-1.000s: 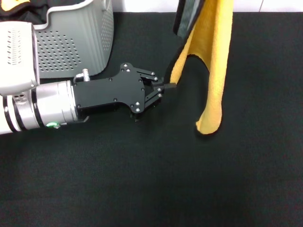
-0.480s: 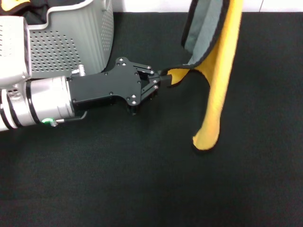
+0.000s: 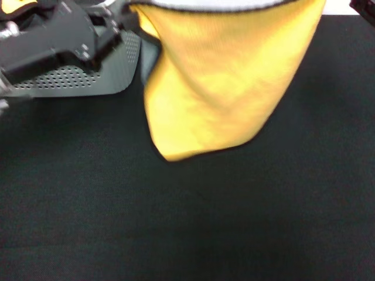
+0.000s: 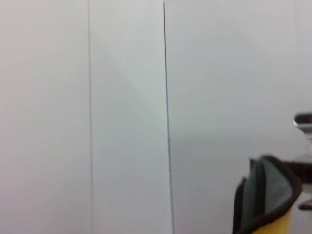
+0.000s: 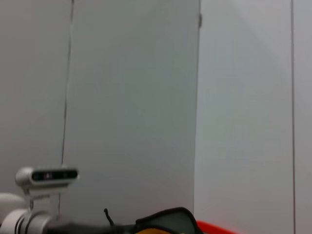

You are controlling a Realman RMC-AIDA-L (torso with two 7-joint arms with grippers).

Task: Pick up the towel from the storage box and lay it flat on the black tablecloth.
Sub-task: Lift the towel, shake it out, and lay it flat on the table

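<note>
My left gripper [image 3: 120,17] pinches the towel's [image 3: 217,82] top corner. Yellow-orange cloth hangs spread wide, black-edged, above the black tablecloth [image 3: 176,222]. Right gripper's state: closed, most likely holding the towel too.

even, bright light; motion blur on the towel [image 3: 222,82] and left gripper [image 3: 126,20]; both wrist views soft, flat grey
</note>
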